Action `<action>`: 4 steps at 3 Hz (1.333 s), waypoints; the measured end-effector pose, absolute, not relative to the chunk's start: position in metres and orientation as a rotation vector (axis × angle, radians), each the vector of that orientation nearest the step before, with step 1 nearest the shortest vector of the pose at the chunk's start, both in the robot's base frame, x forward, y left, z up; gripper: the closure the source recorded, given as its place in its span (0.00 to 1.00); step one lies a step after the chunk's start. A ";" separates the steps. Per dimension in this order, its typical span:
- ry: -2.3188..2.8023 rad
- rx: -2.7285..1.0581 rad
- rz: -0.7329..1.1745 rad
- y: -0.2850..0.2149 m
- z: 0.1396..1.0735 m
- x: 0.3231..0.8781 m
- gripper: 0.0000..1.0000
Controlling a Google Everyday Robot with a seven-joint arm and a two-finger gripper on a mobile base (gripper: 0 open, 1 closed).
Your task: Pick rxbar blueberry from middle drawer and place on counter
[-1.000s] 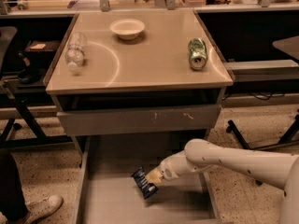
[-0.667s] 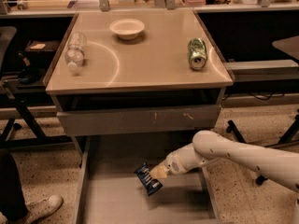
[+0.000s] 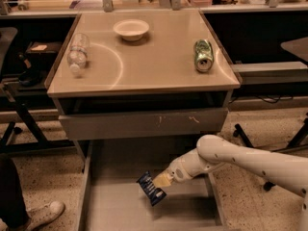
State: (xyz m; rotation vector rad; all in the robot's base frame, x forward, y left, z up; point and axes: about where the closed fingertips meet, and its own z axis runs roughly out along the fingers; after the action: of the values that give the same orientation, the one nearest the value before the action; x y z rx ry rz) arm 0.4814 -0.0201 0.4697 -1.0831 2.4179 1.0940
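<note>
rxbar blueberry [image 3: 151, 190] steady, seemingly in gripper [image 3: 161, 180] over middle drawer [image 3: 120, 211]; can [image 3: 203, 55] on counter [image 3: 154, 66]

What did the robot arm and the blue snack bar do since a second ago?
The arm raised its elbow a little and swung it right. The gripper kept its hold on the snack bar, which hardly shifted above the drawer. The bottle, bowl and can on the counter stayed put.
</note>
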 end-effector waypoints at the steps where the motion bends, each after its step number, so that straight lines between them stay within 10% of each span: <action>1: 2.416 -1.080 1.098 -0.021 0.487 0.483 1.00; 4: 2.391 -1.086 1.069 -0.026 0.583 0.485 1.00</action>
State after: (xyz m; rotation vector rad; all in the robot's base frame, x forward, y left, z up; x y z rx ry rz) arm 0.4852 -0.0263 0.5827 -1.0858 2.3906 1.0687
